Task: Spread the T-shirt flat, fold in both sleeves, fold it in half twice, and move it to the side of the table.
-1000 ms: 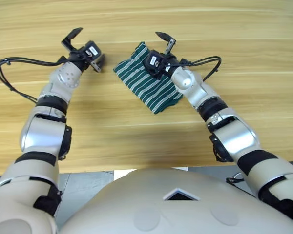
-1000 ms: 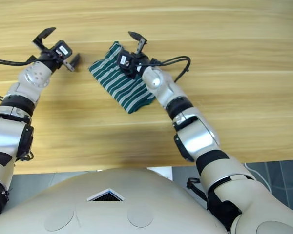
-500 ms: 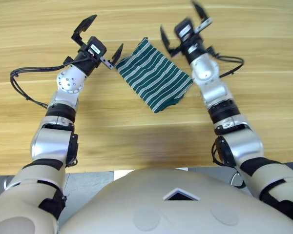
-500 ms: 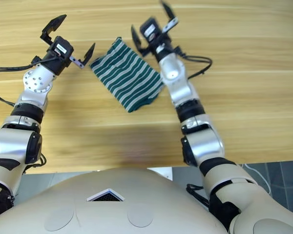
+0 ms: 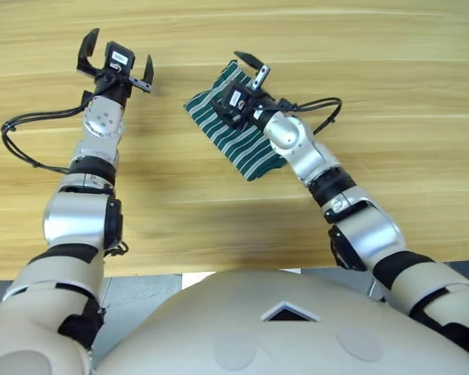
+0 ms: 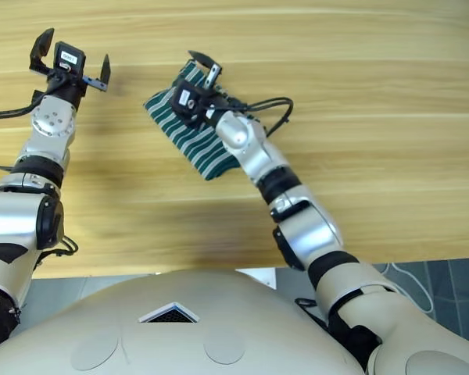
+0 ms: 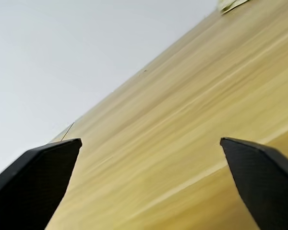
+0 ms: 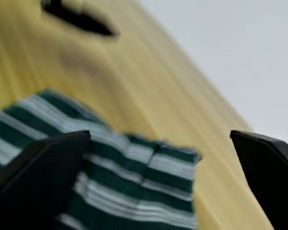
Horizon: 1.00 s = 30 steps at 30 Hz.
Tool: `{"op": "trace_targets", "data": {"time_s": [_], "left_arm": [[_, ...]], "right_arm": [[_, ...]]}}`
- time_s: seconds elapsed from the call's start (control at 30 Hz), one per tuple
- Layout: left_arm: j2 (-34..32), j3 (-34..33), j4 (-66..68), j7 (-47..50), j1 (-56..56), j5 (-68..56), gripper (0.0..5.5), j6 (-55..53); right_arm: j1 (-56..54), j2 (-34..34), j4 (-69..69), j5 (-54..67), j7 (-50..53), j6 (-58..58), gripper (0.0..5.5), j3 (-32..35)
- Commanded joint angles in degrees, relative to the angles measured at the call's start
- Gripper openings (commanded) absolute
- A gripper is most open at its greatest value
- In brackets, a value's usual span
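Change, right arm: half a second ago the right gripper [image 5: 238,87] was raised past the folded T-shirt's [image 5: 248,148] far corner. It has now moved back over the upper part of the cloth.
Change, left arm: the left gripper [image 5: 119,51] stood just beside the shirt's left corner and has drawn away to the upper left of the head views, well apart from it.
Shirt: green with white stripes, a compact folded packet lying askew on the wooden table [image 5: 375,47], just above centre frame, much where it lay before.
Meaning for the task: the folding looks finished. Only the move to the table's side seems left, and the right arm appears to be the one lining up for it.
Right gripper state: spread wide, holding nothing. In the right wrist view the striped cloth [image 8: 134,182] lies under the gap between its two dark fingers.
Left gripper state: wide open and empty over bare wood.
Shirt against tool: under the right gripper, which covers its middle and upper right edge. Contact cannot be told.
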<state>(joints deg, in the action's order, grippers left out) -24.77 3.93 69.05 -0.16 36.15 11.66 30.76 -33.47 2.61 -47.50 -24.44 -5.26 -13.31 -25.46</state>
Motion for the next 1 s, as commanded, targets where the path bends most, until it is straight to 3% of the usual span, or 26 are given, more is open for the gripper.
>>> {"op": "trace_targets", "data": {"time_s": [0.03,0.17,0.37,0.8,1.0], "left_arm": [[0.5,-0.2,0.4,0.8,0.4,0.5,5.38,-0.9],[1.0,-0.3,0.6,0.9,-0.1,0.5,5.38,-0.9],[1.2,-0.5,0.7,1.4,-1.5,0.5,5.38,-0.5],[1.4,-1.0,0.4,1.9,-3.7,0.4,5.38,-0.3],[2.2,-0.7,1.0,2.1,-4.0,0.6,5.38,-0.7]], "right_arm": [[-1.7,2.1,-9.3,-4.0,3.9,3.3,5.4,-1.3],[-1.0,5.7,-16.3,-4.1,8.3,4.4,5.4,-0.2],[3.3,16.8,-24.1,-2.5,13.7,3.2,5.4,3.3],[11.6,41.3,-28.6,-3.9,15.6,-0.6,5.4,4.9],[11.9,48.0,-28.2,-6.6,17.7,-2.6,5.4,3.1]]}}
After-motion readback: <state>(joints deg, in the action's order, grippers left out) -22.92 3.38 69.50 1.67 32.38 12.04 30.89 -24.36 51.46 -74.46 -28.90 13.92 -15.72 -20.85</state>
